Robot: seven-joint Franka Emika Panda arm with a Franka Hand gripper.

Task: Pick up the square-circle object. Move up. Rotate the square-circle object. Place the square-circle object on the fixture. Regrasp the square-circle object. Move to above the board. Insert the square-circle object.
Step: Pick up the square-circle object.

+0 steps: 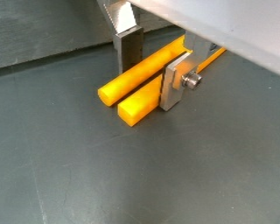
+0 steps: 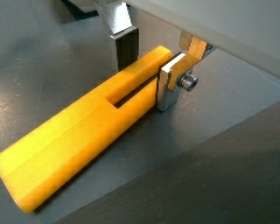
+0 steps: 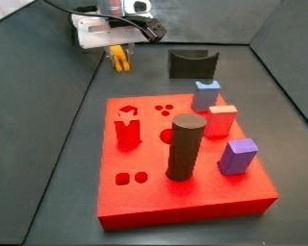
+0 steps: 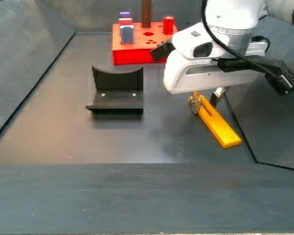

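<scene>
Two silver fingers of the hand close around the square-circle object lying on the floor.

The square-circle object is plain yellow-orange, lying between the silver plates of the gripper, whose body is white in a side view. Beyond it from the gripper, the fixture is black. The board is bright red and carries blue, purple, red and dark cylinder pieces.
</scene>
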